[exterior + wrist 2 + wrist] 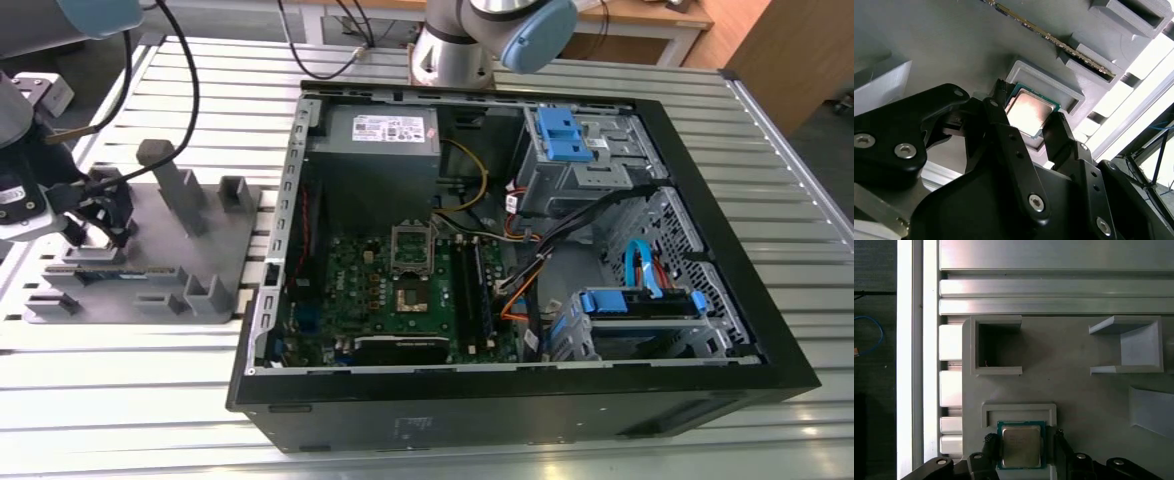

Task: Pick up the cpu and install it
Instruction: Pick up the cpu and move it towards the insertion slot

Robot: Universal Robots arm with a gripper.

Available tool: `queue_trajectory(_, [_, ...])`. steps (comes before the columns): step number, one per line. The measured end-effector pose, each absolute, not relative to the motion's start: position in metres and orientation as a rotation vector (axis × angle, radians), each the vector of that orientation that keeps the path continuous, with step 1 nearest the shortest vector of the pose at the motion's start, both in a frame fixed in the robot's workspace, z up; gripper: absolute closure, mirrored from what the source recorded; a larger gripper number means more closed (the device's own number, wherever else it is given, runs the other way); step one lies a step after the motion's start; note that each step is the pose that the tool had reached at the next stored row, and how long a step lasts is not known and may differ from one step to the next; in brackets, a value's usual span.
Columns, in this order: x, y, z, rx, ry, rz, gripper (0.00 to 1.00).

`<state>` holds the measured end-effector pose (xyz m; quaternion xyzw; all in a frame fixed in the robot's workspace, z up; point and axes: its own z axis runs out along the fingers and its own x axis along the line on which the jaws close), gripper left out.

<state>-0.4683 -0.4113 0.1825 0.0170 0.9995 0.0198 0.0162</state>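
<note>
The cpu (1021,446) sits in tray pocket (1019,410) — gripper (1024,436) astride.

The tray (147,270) lies on the table (134,400) at the exterior view's left — the computer case (534,400) just beside it on the right, with the motherboard (400,290) inside. The cpu (1021,447) sits in a tray recess — the gripper (1025,440) straddles it

Pocket wall (1019,410) hems the cpu (1021,446); fingers (1060,442) straddle its open sides
</note>
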Motion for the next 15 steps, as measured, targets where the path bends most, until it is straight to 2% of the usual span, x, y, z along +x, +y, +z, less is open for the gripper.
queue_trajectory(15, [-0.4719, -0.4113, 0.1819, 0.053, 3.108, 0.074, 0.44])
